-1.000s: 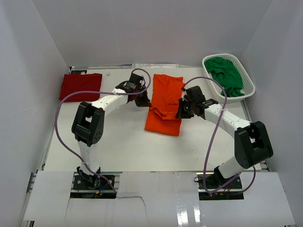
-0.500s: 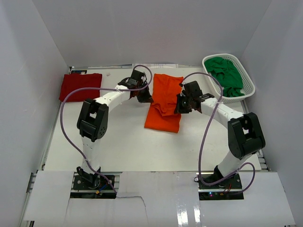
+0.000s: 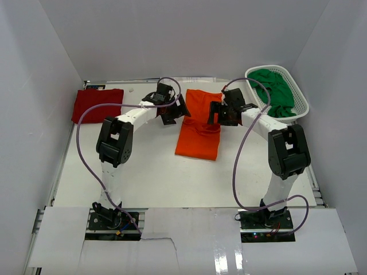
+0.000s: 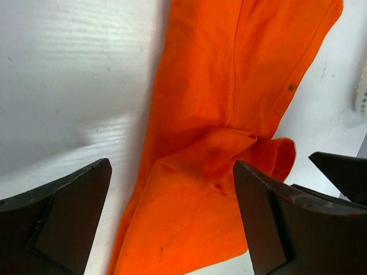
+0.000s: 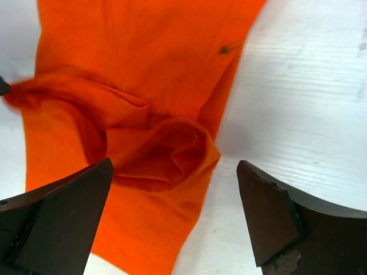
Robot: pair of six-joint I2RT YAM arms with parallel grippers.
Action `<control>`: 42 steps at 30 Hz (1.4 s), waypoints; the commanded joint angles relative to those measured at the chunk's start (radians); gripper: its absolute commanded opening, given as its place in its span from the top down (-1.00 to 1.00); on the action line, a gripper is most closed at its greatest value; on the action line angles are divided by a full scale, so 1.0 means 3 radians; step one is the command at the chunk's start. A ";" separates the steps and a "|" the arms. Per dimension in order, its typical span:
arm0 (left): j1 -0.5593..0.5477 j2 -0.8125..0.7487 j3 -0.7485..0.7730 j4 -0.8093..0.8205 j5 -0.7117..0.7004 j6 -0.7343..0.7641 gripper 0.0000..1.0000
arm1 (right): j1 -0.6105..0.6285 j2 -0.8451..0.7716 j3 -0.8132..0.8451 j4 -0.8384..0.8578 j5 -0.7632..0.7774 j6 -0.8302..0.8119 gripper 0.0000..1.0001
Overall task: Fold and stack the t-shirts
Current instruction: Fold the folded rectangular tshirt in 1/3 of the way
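The bright orange t-shirt (image 3: 198,127) lies folded lengthwise in the middle of the table, with a rumpled crease across its middle (image 5: 166,149). My left gripper (image 3: 178,112) hangs over its left edge, open and empty (image 4: 172,223). My right gripper (image 3: 218,113) hovers over its right edge, also open with nothing held (image 5: 175,220). The dark red t-shirt (image 3: 97,104) rests folded at the back left. The green t-shirt (image 3: 274,91) is bunched inside the white mesh basket (image 3: 302,106) at the back right.
White walls close in the table on the left, back and right. Purple cables loop from both arms over the table. The basket stands close to my right arm's elbow.
Both grippers have opened and let go of the orange t-shirt. They have moved toward the back of the table, and the shirt's raised fold is still rumpled.
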 commanded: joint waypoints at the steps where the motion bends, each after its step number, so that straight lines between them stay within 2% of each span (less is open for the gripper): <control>1: 0.0042 -0.0025 0.0176 0.0231 -0.0117 -0.0054 -0.96 | -0.0038 -0.0079 0.0051 0.0323 0.0409 0.0080 -0.90; 6: 0.0031 -0.0366 0.0146 0.0339 -0.0316 0.0043 -0.96 | -0.0043 -0.0502 -0.0250 0.0870 0.0431 0.0009 -0.92; 8: 0.0016 -0.0551 -0.0028 0.0385 -0.0296 0.0089 -0.96 | -0.0043 -0.0636 -0.0425 0.0927 0.0242 -0.0017 -0.90; 10: -0.0020 -0.0827 -0.0384 0.0441 -0.0194 0.0130 -0.96 | -0.0053 -0.0678 -0.0471 0.0882 -0.0328 -0.0007 -0.88; 12: -0.0030 -0.1082 -0.0687 0.0614 0.0111 0.0110 -0.96 | -0.0068 -0.0627 -0.0491 0.0830 -0.0693 0.0024 -0.86; 13: -0.0040 -0.1170 -0.1043 0.0706 0.0224 0.0094 -0.96 | -0.0068 -0.0627 -0.0578 0.0851 -0.0912 0.0049 -0.83; 15: -0.0066 -0.1359 -0.1493 0.1008 0.0566 0.0048 -0.95 | -0.0073 -0.0647 -0.0705 0.0927 -0.1047 0.0111 -0.83; 16: -0.0076 -0.1390 -0.1608 0.1105 0.0659 0.0048 -0.94 | -0.0084 -0.0632 -0.0833 0.1201 -0.1209 0.0136 -0.76; 18: -0.0086 -0.1421 -0.1787 0.1432 0.0934 0.0079 -0.93 | -0.0140 -0.0494 -0.0865 0.1372 -0.1430 0.0249 -0.64; 20: -0.0086 -0.1371 -0.1900 0.1713 0.1125 0.0043 -0.90 | -0.0191 -0.0341 -0.0778 0.1581 -0.1823 0.0366 -0.46; 21: -0.0101 -0.1340 -0.1920 0.1831 0.1217 0.0018 -0.89 | -0.0211 -0.0163 -0.0742 0.1663 -0.1911 0.0412 -0.28; 22: -0.0122 -0.1259 -0.1951 0.1944 0.1440 -0.0018 -0.88 | -0.0227 -0.0060 -0.0691 0.1714 -0.2114 0.0453 0.17; 25: -0.0290 -0.1009 -0.1829 0.2011 0.1504 0.0068 -0.86 | -0.0293 0.0313 -0.0533 0.2016 -0.2407 0.0642 0.73; 26: -0.0326 -0.0947 -0.1778 0.2047 0.1484 0.0094 -0.86 | -0.0309 0.0491 -0.0482 0.2249 -0.2468 0.0709 0.77; 31: -0.0434 -0.0543 -0.1716 0.2190 0.1448 0.0012 -0.83 | -0.0355 0.1034 -0.0160 0.2369 -0.2510 0.0873 0.79; 34: -0.0531 -0.0465 -0.1787 0.2134 0.1198 0.0078 -0.82 | -0.0365 0.1250 -0.0037 0.2364 -0.2296 0.0761 0.80; 38: -0.0638 -0.0480 -0.1823 0.1537 0.0458 0.0212 -0.82 | -0.0406 0.1418 0.0106 0.2364 -0.2116 0.0674 0.78; 42: -0.0705 -0.0496 -0.2038 0.1419 0.0236 0.0186 -0.83 | -0.0452 0.1495 0.0352 0.2206 -0.2040 0.0587 0.72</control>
